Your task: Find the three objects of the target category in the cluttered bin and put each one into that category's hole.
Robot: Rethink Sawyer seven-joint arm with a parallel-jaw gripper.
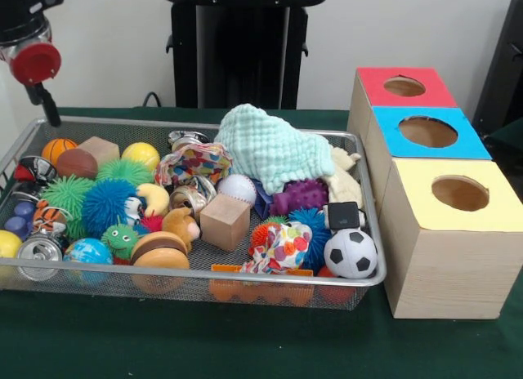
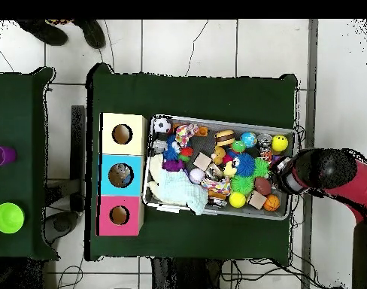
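The arm (image 1: 29, 36) enters the front view at the top left corner, showing a black housing above a round red cap, with a thin black piece slanting down and to the right below it. Nothing else of the arm shows in that view. In the overhead view the arm (image 2: 333, 174) reaches in from the right edge: a red link runs leftward into a bulky black wrist section, which narrows to a red-ringed end pointing left. That end is where the tool (image 2: 283, 179) sits, low and foreshortened under the wrist. Whether the tool stands parted or closed cannot be told from either view.
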